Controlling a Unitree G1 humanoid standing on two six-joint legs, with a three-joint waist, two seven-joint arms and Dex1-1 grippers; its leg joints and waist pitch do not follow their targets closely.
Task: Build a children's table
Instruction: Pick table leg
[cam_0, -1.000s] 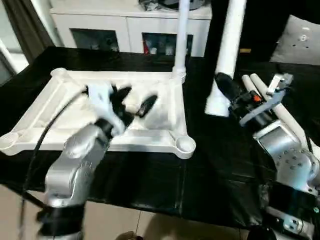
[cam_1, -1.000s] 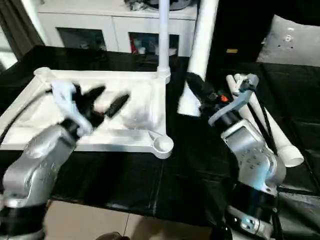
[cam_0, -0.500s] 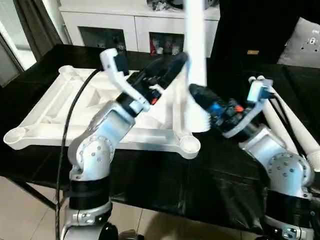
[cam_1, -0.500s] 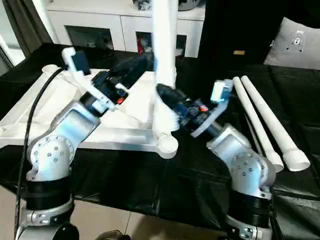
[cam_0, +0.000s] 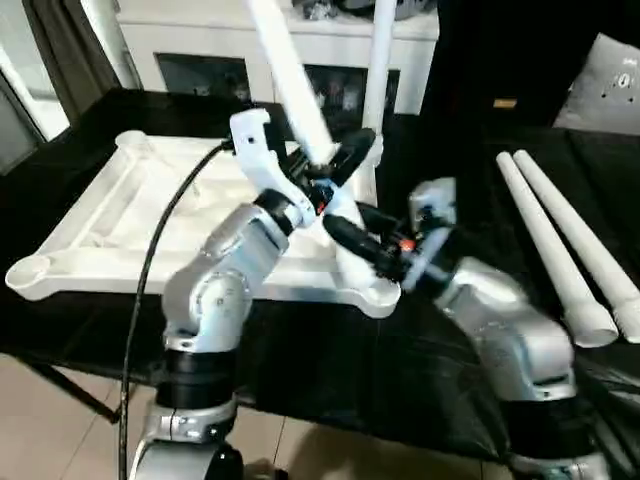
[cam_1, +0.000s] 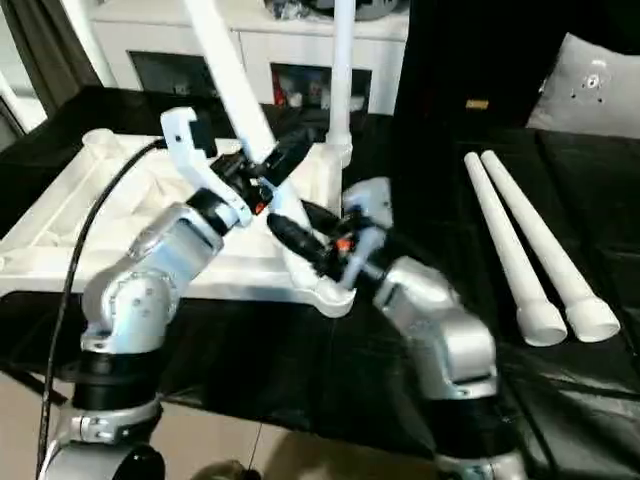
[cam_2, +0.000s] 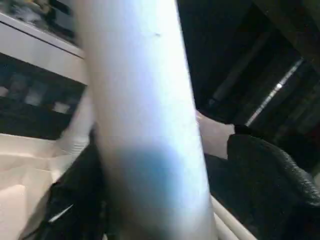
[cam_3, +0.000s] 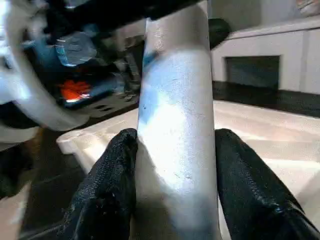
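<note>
Presently one leg (cam_0: 378, 75) stands seated in the far corner socket of the upturned tabletop (cam_0: 110, 215), a second leg (cam_0: 290, 85) is clamped by the right gripper (cam_3: 172, 165) and straddled by the left gripper (cam_0: 335, 170) near the front socket, and two legs (cam_0: 560, 250) lie unfitted alongside.

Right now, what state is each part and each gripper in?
tabletop: upside down on the black surface.
standing leg: upright in the far corner socket.
tilted leg: held by the right gripper.
two spare legs: lying side by side.
left gripper: around the tilted leg.
right gripper: shut on the tilted leg.
</note>
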